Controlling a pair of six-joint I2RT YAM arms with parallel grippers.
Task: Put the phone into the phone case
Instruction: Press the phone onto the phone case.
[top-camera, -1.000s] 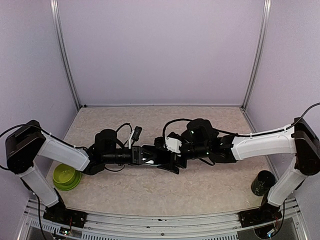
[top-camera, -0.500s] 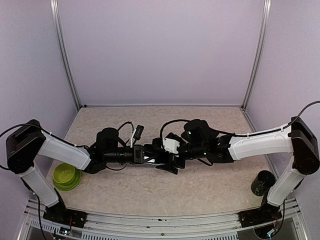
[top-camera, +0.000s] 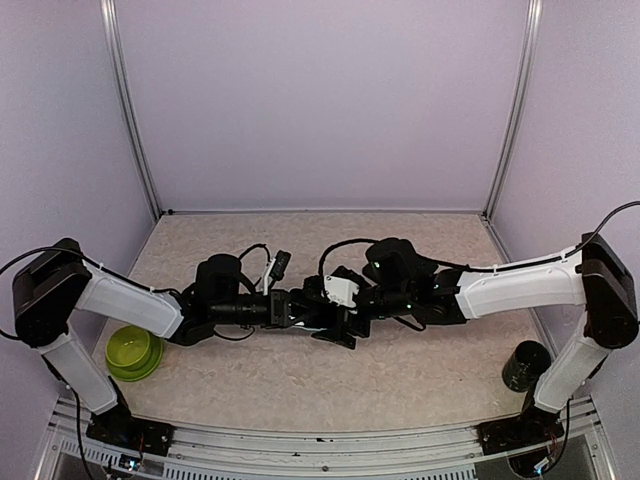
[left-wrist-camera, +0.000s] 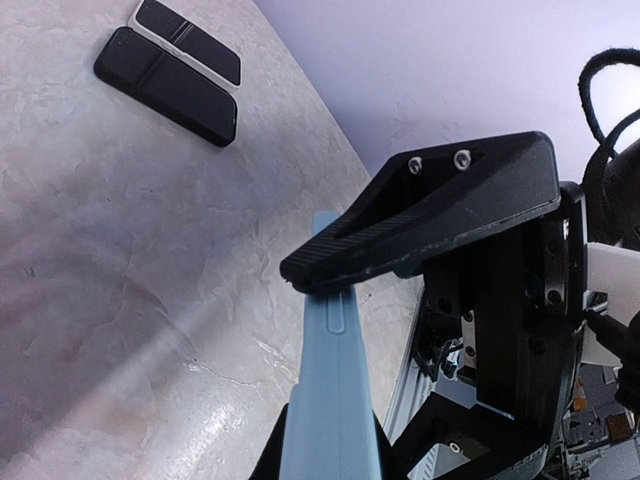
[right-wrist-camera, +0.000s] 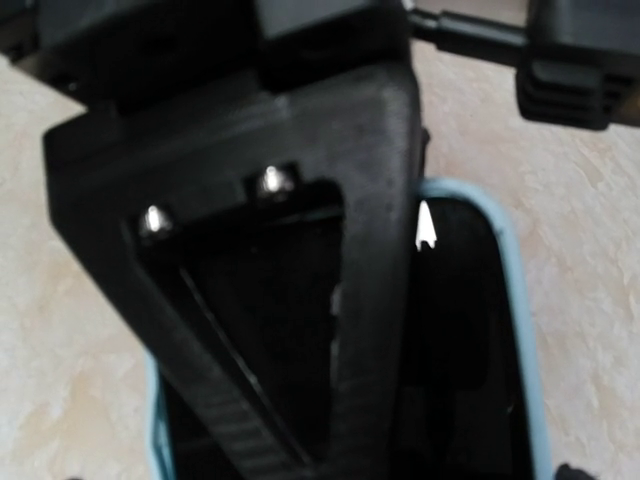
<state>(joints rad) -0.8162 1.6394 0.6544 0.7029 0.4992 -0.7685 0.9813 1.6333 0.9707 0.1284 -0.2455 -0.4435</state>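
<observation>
In the top view my two grippers meet at the table's middle over the light blue phone case (top-camera: 311, 316). My left gripper (top-camera: 290, 310) is shut on the case. In the left wrist view the case (left-wrist-camera: 330, 400) shows edge-on between my own fingers. One black finger of my right gripper (left-wrist-camera: 420, 225) lies on the case's far edge; its other finger is hidden. In the right wrist view the case's blue rim (right-wrist-camera: 515, 300) frames a dark inside, mostly covered by the left gripper's finger (right-wrist-camera: 270, 290). I cannot tell whether the phone is in it.
A green bowl (top-camera: 133, 352) sits at the near left and a dark cup (top-camera: 525, 365) at the near right. Two flat black slabs (left-wrist-camera: 170, 65) lie on the table beyond the case in the left wrist view.
Both grippers and the case between them have hardly moved. The grip looks unchanged.
</observation>
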